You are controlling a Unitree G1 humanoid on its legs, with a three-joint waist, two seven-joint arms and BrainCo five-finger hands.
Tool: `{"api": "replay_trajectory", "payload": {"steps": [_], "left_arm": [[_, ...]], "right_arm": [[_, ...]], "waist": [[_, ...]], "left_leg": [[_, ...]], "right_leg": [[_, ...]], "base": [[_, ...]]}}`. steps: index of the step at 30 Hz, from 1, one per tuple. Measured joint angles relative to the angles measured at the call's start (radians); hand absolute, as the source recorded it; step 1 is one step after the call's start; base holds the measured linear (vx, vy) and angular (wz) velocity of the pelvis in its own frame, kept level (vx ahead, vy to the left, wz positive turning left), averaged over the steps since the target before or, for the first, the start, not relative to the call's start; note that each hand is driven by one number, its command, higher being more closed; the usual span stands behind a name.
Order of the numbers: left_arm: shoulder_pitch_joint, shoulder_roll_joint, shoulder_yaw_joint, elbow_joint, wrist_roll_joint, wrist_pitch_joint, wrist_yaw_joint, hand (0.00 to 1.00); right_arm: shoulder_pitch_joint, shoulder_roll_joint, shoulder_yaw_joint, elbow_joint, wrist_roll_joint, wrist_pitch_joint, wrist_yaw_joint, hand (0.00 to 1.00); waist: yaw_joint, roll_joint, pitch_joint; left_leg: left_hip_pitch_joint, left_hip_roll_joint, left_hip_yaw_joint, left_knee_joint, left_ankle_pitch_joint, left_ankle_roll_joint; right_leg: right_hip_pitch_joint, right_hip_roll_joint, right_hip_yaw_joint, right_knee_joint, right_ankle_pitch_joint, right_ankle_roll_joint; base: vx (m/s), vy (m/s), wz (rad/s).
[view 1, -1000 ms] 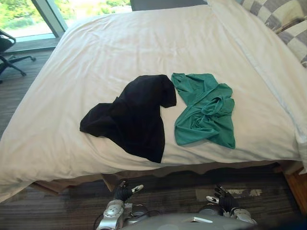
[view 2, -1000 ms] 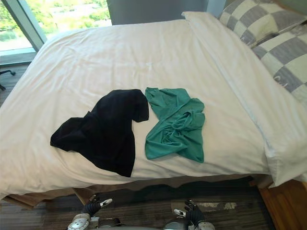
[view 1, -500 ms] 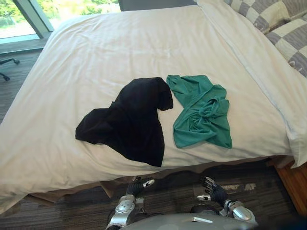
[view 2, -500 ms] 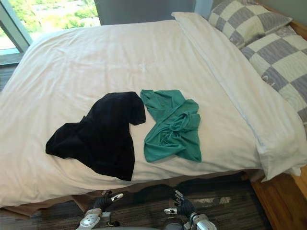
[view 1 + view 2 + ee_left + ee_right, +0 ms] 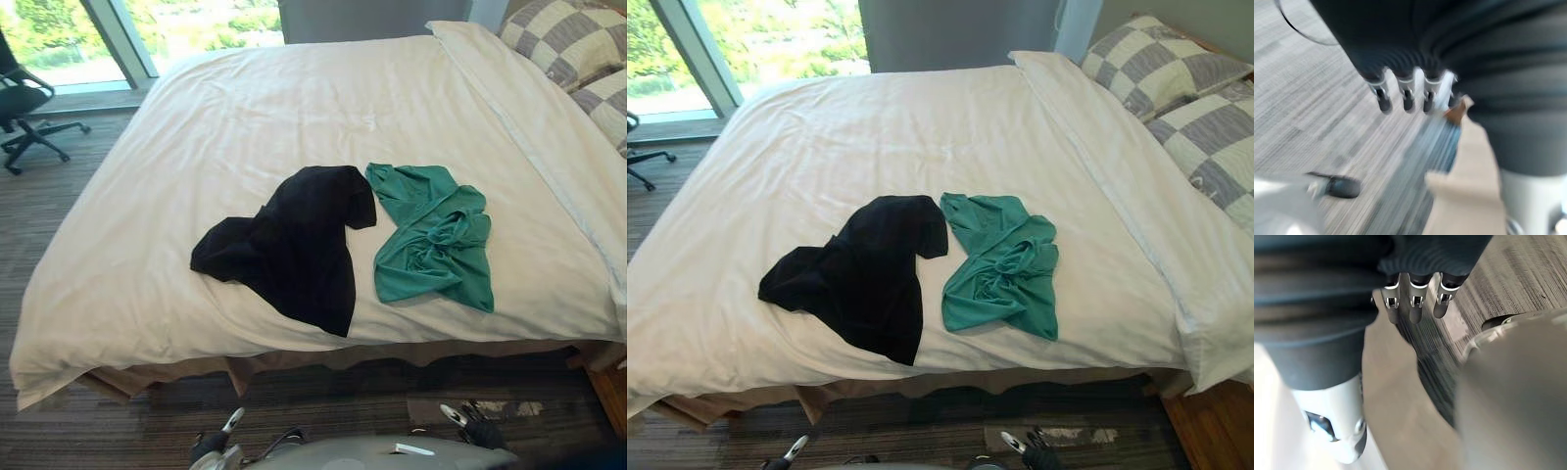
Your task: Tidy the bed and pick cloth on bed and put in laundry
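Daylight enters through the window [image 5: 774, 39] at 11 o'clock and is overexposed there. The white bed [image 5: 921, 127] is evenly bright, with soft shading in its creases. The floor [image 5: 921, 416] at 6 o'clock, below the bed's edge, lies in shadow.

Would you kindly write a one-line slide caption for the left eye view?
Black cloth and green cloth lie side by side near the white bed's front edge.

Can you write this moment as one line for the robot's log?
black cloth: on bed | green cloth: beside it, crumpled | left hand: open, empty, low | right hand: open, empty, low
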Motion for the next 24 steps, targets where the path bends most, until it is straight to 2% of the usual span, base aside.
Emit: {"api": "replay_trajectory", "payload": {"steps": [4, 6, 9, 11, 14, 19, 22, 24], "left_arm": [[0.016, 0.029, 0.133, -0.136, -0.001, 0.014, 0.029, 0.00], [0.014, 0.104, 0.185, -0.257, -0.007, 0.025, 0.030, 0.00], [0.013, 0.184, 0.245, -0.368, -0.075, 0.019, 0.030, 0.00], [0.013, 0.254, 0.307, -0.496, -0.120, -0.022, 0.023, 0.00], [-0.003, 0.316, 0.340, -0.652, -0.128, -0.078, 0.008, 0.00], [-0.030, 0.359, 0.335, -0.837, -0.105, -0.172, -0.038, 0.00], [-0.041, 0.361, 0.297, -0.930, -0.047, -0.214, -0.056, 0.00], [-0.044, 0.361, 0.196, -0.999, 0.048, -0.218, -0.069, 0.00]], "right_arm": [[0.025, -0.036, -0.182, -0.245, 0.038, -0.071, -0.070, 0.00], [0.031, -0.096, -0.261, -0.419, 0.017, -0.095, -0.097, 0.00], [0.055, -0.135, -0.332, -0.593, -0.033, -0.101, -0.106, 0.00], [0.068, -0.147, -0.392, -0.740, -0.078, -0.114, -0.094, 0.00], [0.066, -0.158, -0.415, -0.872, -0.128, -0.120, -0.068, 0.00], [0.049, -0.174, -0.414, -1.015, -0.206, -0.121, 0.003, 0.00], [0.025, -0.176, -0.387, -1.055, -0.258, -0.119, 0.030, 0.00], [0.017, -0.176, -0.326, -1.085, -0.306, -0.114, 0.042, 0.00]], "waist": [[0.006, 0.007, -0.009], [0.013, 0.002, -0.021], [0.014, -0.009, -0.057], [0.017, -0.022, -0.082], [0.015, -0.043, -0.088], [0.014, -0.048, -0.091], [0.011, -0.045, -0.090], [0.011, -0.043, -0.092]], "left_leg": [[-0.004, -0.001, 0.006, -0.006, -0.015, 0.001], [-0.005, 0.006, 0.046, -0.005, -0.017, 0.000], [-0.025, 0.009, 0.053, -0.003, -0.016, 0.000], [-0.033, 0.003, 0.045, 0.003, -0.005, -0.002], [-0.034, -0.002, 0.031, 0.011, -0.016, -0.004], [-0.014, -0.003, 0.029, 0.017, -0.039, -0.007], [-0.014, -0.003, 0.032, 0.031, -0.053, -0.007], [-0.004, -0.004, 0.040, 0.031, -0.057, -0.006]], "right_leg": [[0.002, -0.005, -0.013, -0.001, -0.007, 0.005], [0.002, -0.007, -0.014, -0.005, -0.008, 0.008], [0.000, -0.005, -0.015, -0.030, -0.001, 0.013], [0.009, -0.008, -0.025, -0.032, 0.013, 0.016], [0.022, -0.013, -0.029, -0.034, 0.009, 0.011], [0.043, -0.013, -0.009, -0.031, 0.003, 0.002], [0.042, -0.015, 0.011, -0.025, 0.000, -0.003], [0.037, -0.014, 0.044, -0.018, -0.004, -0.006]], "base": [[-0.08, 0.026, 0.06], [-0.03, 0.017, 0.10], [0.08, 0.002, 0.11], [0.20, -0.007, 0.13], [0.15, -0.001, 0.16], [0.10, 0.007, 0.04], [0.05, 0.001, -0.04], [0.04, 0.007, -0.12]]}}
